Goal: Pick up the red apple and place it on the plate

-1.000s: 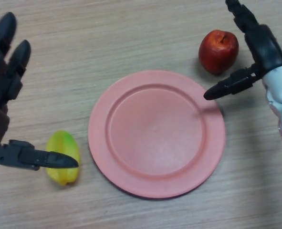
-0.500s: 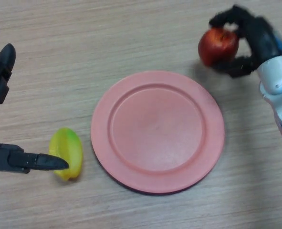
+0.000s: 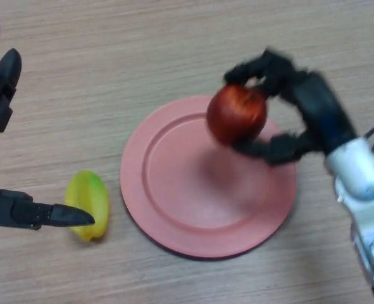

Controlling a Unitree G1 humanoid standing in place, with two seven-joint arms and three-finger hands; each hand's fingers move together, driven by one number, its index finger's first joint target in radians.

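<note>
One camera only, up on the robot's head, looking almost straight down onto the wooden surface, which fills the frame edge to edge. It sits close: the pink plate takes up most of the middle. The left hand comes in along the left edge, partly cut off by it. The right hand reaches in from the lower right corner to upper centre, carrying the red apple. A yellow-green fruit lies lower left.

The place cannot be told for certain. Only a light wood-grain desk shows, bearing a pink plate and plastic-looking fruit, suggesting a test bench.
</note>
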